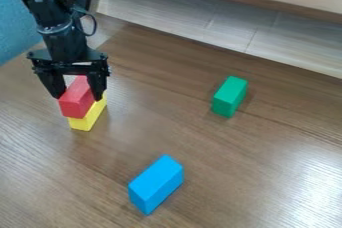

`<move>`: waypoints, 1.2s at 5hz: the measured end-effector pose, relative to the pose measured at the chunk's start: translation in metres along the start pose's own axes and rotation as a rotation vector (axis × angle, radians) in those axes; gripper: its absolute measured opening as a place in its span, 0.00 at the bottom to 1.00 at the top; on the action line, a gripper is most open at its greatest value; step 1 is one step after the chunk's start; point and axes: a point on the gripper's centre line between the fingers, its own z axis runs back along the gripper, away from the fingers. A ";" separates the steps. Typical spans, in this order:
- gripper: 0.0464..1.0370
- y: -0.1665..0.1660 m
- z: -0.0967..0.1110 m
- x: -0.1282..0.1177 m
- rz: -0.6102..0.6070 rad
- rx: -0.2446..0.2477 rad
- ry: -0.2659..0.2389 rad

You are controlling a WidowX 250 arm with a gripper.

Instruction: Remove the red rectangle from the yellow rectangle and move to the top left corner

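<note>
Found the job at its opening stage, judging by the lie of the blocks. Had the fingers [99, 83] pointing down astride the red rectangle [77, 99], parted by about the width of that block, one to each side and apparently closed on it. Could not tell from this angle how firm a hold. Saw the red rectangle on top of the yellow rectangle [87, 118], slightly askew, near the left side of the bench [254, 177]. Made out no clear gap between the two, so judged the removal not done. Counted as done, then, only the placing of the fingers at the right block and, most likely, the grasp. Had yet to lift the red rectangle clear, carry it to the top left corner, set it down and let go. Saw the green block [230, 96] and the blue block [155, 183] well apart from the pair, with no part in the task.
</note>
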 end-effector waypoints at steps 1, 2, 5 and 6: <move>0.96 -0.002 -0.006 0.000 0.008 0.009 0.002; 0.91 0.000 -0.014 -0.001 0.011 0.022 0.013; 0.55 -0.005 -0.004 0.014 0.064 -0.029 -0.022; 0.55 -0.004 0.006 0.040 0.084 -0.059 -0.057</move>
